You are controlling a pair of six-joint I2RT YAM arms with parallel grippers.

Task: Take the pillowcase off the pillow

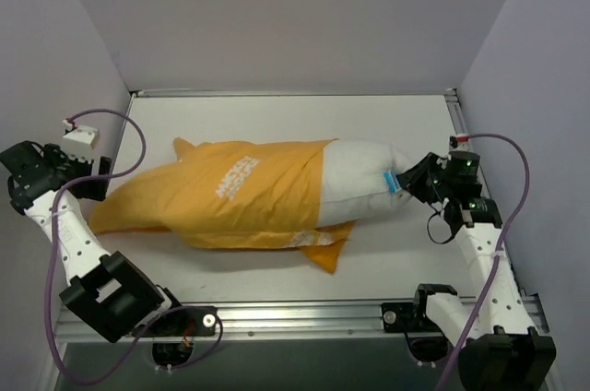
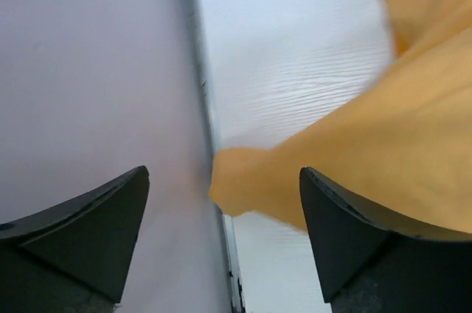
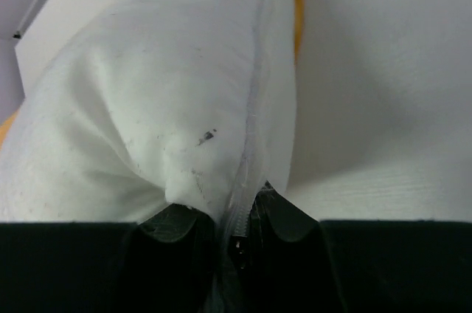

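Observation:
The orange pillowcase (image 1: 230, 193) lies across the table and covers the left two thirds of the white pillow (image 1: 361, 179). The pillow's right end sticks out bare, with a small blue tag (image 1: 392, 180) at its corner. My right gripper (image 1: 408, 181) is shut on that pillow end; in the right wrist view the seam and zipper (image 3: 247, 202) are pinched between the fingers. My left gripper (image 1: 92, 186) is open by the left wall, next to the pillowcase's left corner (image 2: 236, 184), which lies beyond the fingertips untouched.
The left wall (image 2: 88, 69) stands close beside the left gripper, with the table's metal edge rail (image 2: 210, 128) along it. White table surface (image 1: 277, 124) lies behind the pillow. A loose orange flap (image 1: 327, 248) points toward the front rail (image 1: 304, 317).

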